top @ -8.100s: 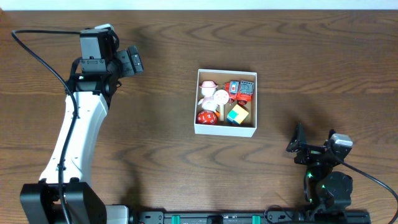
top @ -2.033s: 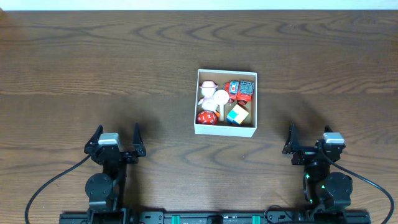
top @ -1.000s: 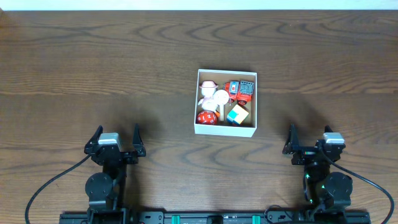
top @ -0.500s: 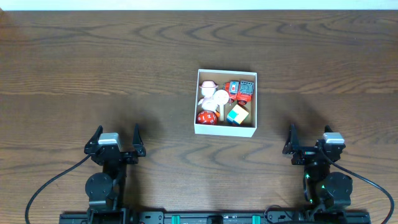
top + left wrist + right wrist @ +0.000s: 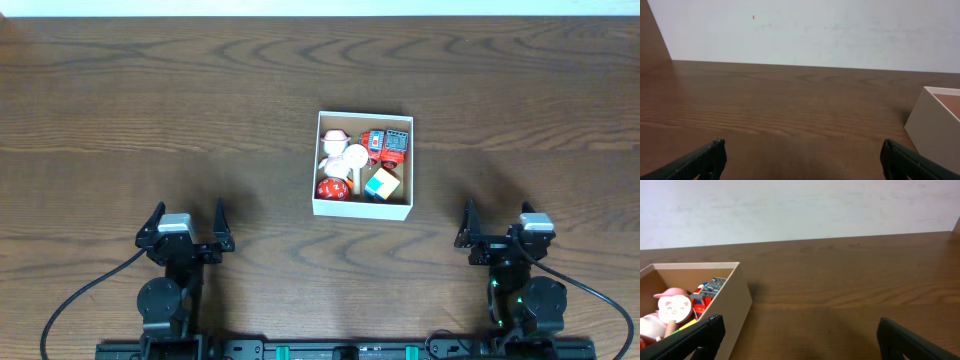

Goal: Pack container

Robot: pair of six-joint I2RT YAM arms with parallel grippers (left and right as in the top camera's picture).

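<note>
The container point(image 5: 362, 208), a square white-walled box, sits right of the table's middle and holds several small toys: a pink pig face point(image 5: 356, 156), a red ball point(image 5: 331, 188), a red robot point(image 5: 394, 147) and a coloured cube point(image 5: 381, 184). Its corner shows at the right edge of the left wrist view point(image 5: 935, 125), and it shows at the left of the right wrist view point(image 5: 715, 305) with the pig face point(image 5: 675, 308) inside. My left gripper point(image 5: 186, 222) is open and empty at the near left. My right gripper point(image 5: 494, 222) is open and empty at the near right.
The brown wooden table point(image 5: 200, 120) spreads around the box. A pale wall point(image 5: 805, 30) stands beyond the table's far edge. Cables run from both arm bases at the near edge.
Eight seconds ago the left arm reached up to the far left of the table; it has since folded back to the near left. Nothing has moved in the last two seconds.
</note>
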